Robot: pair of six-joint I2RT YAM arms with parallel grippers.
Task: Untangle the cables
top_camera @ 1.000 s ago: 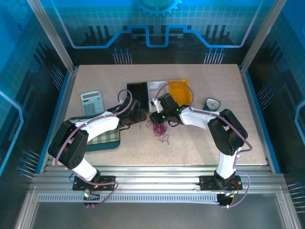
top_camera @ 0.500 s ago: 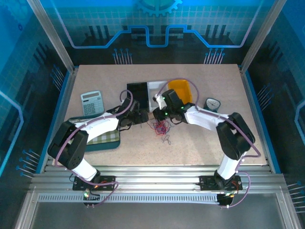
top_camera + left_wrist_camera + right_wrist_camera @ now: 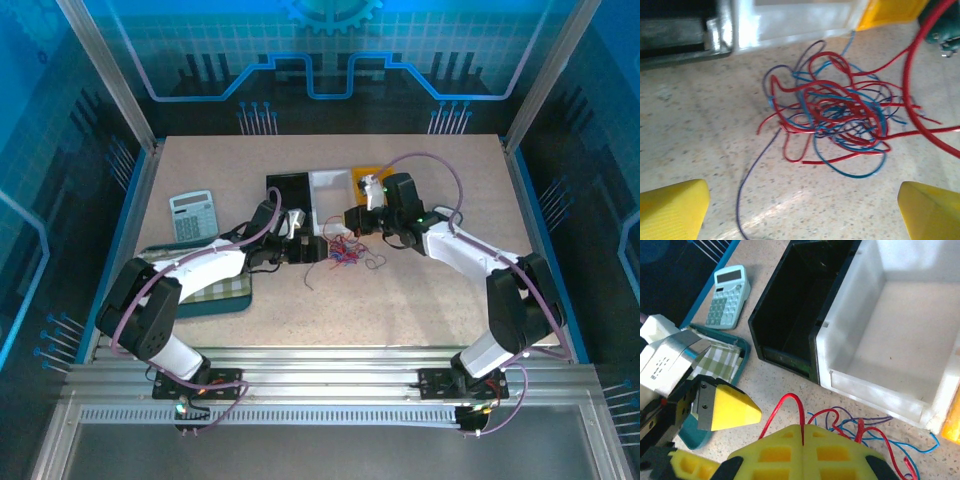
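Your left tool (image 3: 312, 250) hovers open above the worktop (image 3: 420, 300), its yellow fingertips (image 3: 675, 205) spread wide and low, clear of the cables (image 3: 343, 252). The cables lie in a loose knot of red, blue and purple strands near the middle of the worktop, just at the tool's 3 o'clock in the overhead view. One purple strand trails out of the knot toward 7 o'clock.

Your right tool (image 3: 803, 436) is clenched, its yellow pads pressed flat together at about 1 o'clock of the knot. A red cable (image 3: 790, 399) loops up and runs down into the seam between the pads, so the tool is grasping that strand. In the left wrist view the same red strand sweeps in a raised arc past the knot's 3 o'clock side.

At 12 o'clock of the cables, three bins stand in a row, touching side to side: a black bin (image 3: 288, 190), a white bin (image 3: 330, 188) and a yellow bin (image 3: 890, 12). The nearest strands reach the white bin's front wall. A pale green calculator (image 3: 190, 215) lies at 10 o'clock, and a teal tray (image 3: 215, 305) lined with checked cloth (image 3: 720, 362) sits at 8 o'clock under your left arm.
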